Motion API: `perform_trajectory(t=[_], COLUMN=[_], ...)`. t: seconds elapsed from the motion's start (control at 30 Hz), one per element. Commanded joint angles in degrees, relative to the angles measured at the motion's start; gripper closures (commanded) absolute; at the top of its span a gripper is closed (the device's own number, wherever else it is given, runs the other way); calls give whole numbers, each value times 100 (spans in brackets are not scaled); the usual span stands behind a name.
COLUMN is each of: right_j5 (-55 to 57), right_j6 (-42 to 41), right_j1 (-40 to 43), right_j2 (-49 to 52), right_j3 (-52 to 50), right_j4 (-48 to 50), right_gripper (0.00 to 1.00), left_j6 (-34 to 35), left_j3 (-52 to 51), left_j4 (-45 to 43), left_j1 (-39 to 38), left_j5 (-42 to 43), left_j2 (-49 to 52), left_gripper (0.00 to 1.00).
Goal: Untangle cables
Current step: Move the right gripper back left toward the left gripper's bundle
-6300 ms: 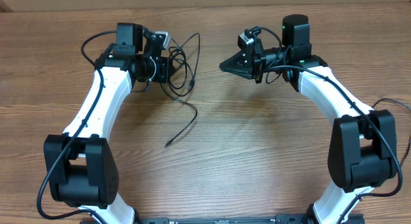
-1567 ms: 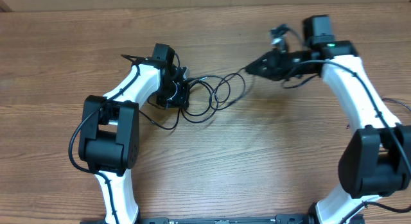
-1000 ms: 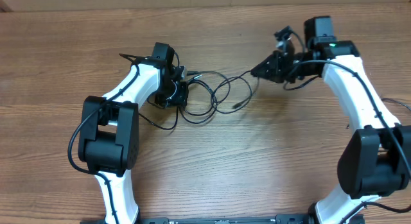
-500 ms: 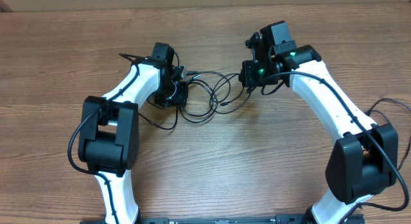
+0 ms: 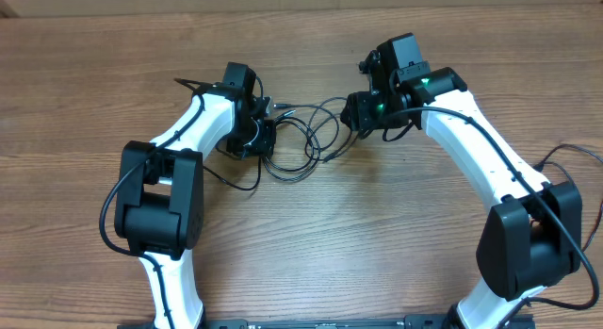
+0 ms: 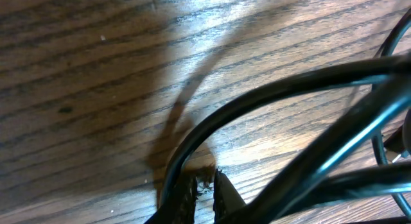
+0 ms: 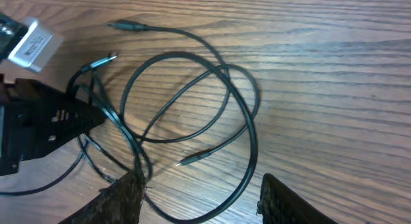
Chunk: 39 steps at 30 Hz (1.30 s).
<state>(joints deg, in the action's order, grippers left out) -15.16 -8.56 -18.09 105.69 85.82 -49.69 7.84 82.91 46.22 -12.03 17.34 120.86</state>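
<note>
**Overhead and wrist views, untangling at the stage between grips.** You are holding one side of the cables (image 5: 311, 139) with the left gripper (image 5: 267, 131). Its jaws are standing nearly together and pinching a black cord, and the left wrist view shows cords passing across and beside the fingertips. The right gripper (image 5: 350, 112) is hovering just beside the far side of the bundle, its fingers (image 7: 125, 198) spread well apart with nothing between them.

The cables are lying on the table (image 5: 301, 263) between the two grippers as several overlapping loops, with loose plug ends (image 7: 192, 158) pointing out of the coil.

As a judgement, you are regrasping: one anchor is set and the free hand is choosing its next strand. The next move is calling for a single strand or plug end, not a crossing of two, and then a pull away from the left gripper so that one loop is slipping through the others. Pulling across the stacked loops is likely to tighten them.

**Limits of view.**
- The left wrist camera is sitting so close that the cords are filling the frame as blurred bands, so you cannot tell how many strands are being pinched.
- In the overhead view the right arm is covering its own fingertips.
- The order in which the loops are passing over and under one another is too fine to make out, as is the number of separate cords.
</note>
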Motion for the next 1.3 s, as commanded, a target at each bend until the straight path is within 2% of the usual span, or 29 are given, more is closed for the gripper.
perform_trajectory(t=[0.0,0.13,0.23,0.47,0.8,1.0,1.17,1.27], right_j5=[-278,776,817,-787,-807,-813,-1751,-1727], right_j6=[-4,-656,-647,-601,-608,-951,-901,-898], right_j1=[-31,-17,-17,-129,-302,-81,-195,-398], right_j2=[-109,-105,-7,466,691,691,691,695], right_j3=[-31,-31,-33,-33,-31,-31,-31,-31], right_j4=[-81,-105,17,267,872,1873,2118,2009], right_gripper=[44,44,44,42,39,36,33,34], left_j6=[48,50,48,50,48,50,50,50], left_j3=[-122,-122,-122,-122,-122,-122,-122,-122], left_j4=[0,4,33,42,57,39,31,22], left_j1=[-4,-4,-4,-4,-4,-4,-4,-4], left_j5=[-570,-568,-568,-568,-570,-570,-570,-570], left_j2=[214,214,214,214,214,214,214,214], left_gripper=[86,86,86,85,82,82,81,81])
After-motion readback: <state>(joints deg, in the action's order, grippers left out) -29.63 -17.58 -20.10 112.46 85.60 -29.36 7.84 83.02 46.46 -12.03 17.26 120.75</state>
